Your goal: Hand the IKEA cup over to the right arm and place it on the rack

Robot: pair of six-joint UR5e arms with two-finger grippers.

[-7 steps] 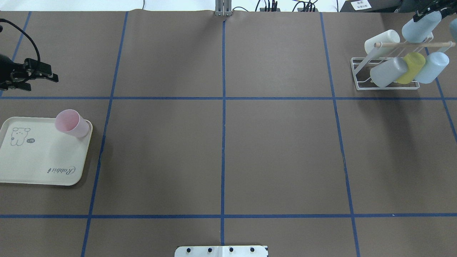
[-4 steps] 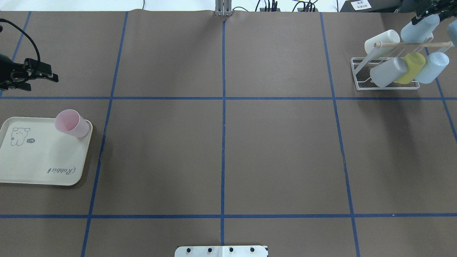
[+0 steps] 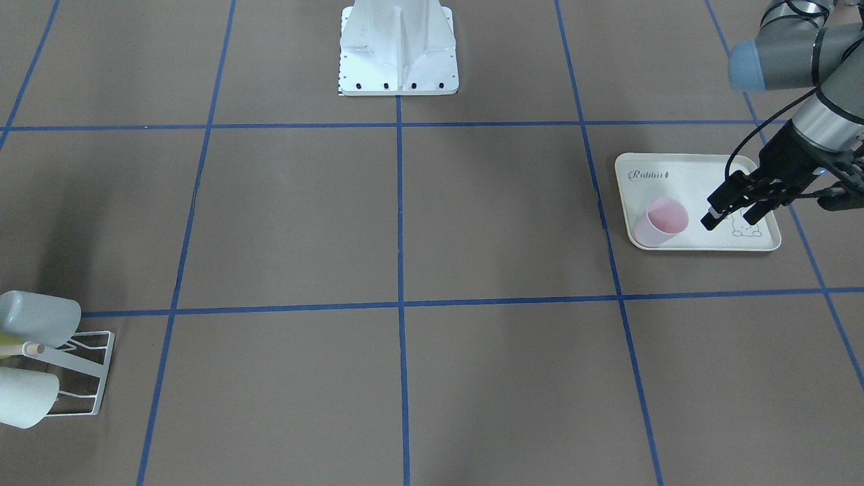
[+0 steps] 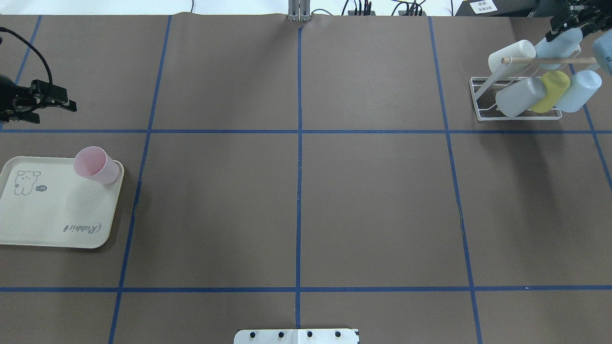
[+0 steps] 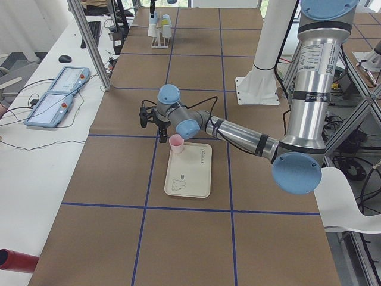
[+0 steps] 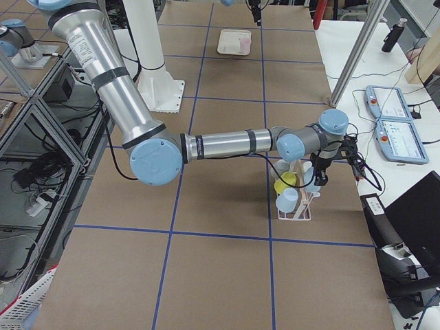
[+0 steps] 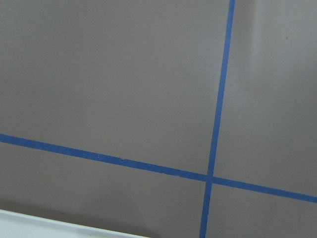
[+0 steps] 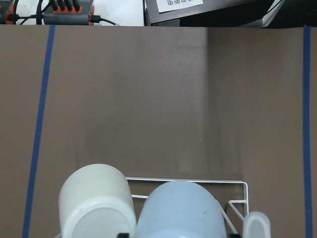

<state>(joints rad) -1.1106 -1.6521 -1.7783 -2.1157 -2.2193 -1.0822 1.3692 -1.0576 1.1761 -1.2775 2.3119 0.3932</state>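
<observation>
My right gripper (image 4: 571, 29) is at the far right corner, shut on a light blue IKEA cup (image 4: 554, 47) that lies tilted against the upper far side of the white wire rack (image 4: 478, 102), behind its wooden rod (image 4: 550, 60). The right wrist view shows that cup (image 8: 178, 210) between the fingers, beside a white cup (image 8: 96, 203). A pink IKEA cup (image 4: 95, 165) stands upright on the cream rabbit tray (image 4: 48, 215), at its far right corner. My left gripper (image 3: 730, 221) hangs open and empty in the air beside the pink cup (image 3: 660, 221).
The rack also carries a grey cup (image 4: 519, 95), a yellow cup (image 4: 552, 88) and another light blue cup (image 4: 578, 90). Cables and plugs run along the table's far edge (image 4: 363, 9). The robot's white base (image 3: 398, 54) stands at the near edge.
My right gripper has carried the light blue cup slightly down behind the wooden rod. The left gripper has barely moved.
</observation>
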